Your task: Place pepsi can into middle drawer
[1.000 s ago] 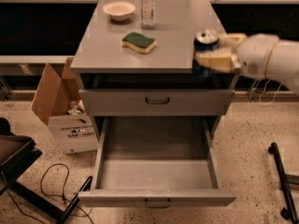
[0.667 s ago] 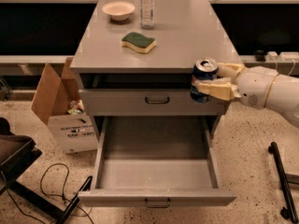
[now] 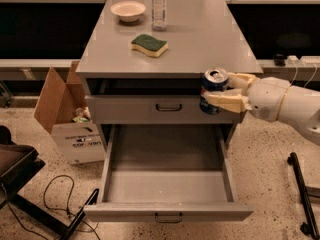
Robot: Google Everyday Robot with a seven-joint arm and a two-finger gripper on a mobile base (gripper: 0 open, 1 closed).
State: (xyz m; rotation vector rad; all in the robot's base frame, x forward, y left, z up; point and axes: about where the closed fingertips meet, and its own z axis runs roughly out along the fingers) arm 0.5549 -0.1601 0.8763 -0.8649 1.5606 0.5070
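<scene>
Lowered off the cabinet top's (image 3: 200, 39) right edge, the pepsi can (image 3: 212, 88) now hangs upright in front of the upper drawer front (image 3: 130, 109), at its right end. Gripper (image 3: 218, 90) reaches in from the right, clenched around the can. Middle drawer (image 3: 130, 211) is pulled fully out below, tray bare, can above its right rear corner, not inside. On top sit a sponge (image 3: 149, 44), bowl (image 3: 128, 10) and bottle (image 3: 158, 4). Cardboard box (image 3: 75, 134) stands left.

Cream tool (image 3: 218, 88) gripping dark-blue pepsi can (image 3: 212, 82), grey middle drawer (image 3: 167, 211), green sponge (image 3: 149, 44)
</scene>
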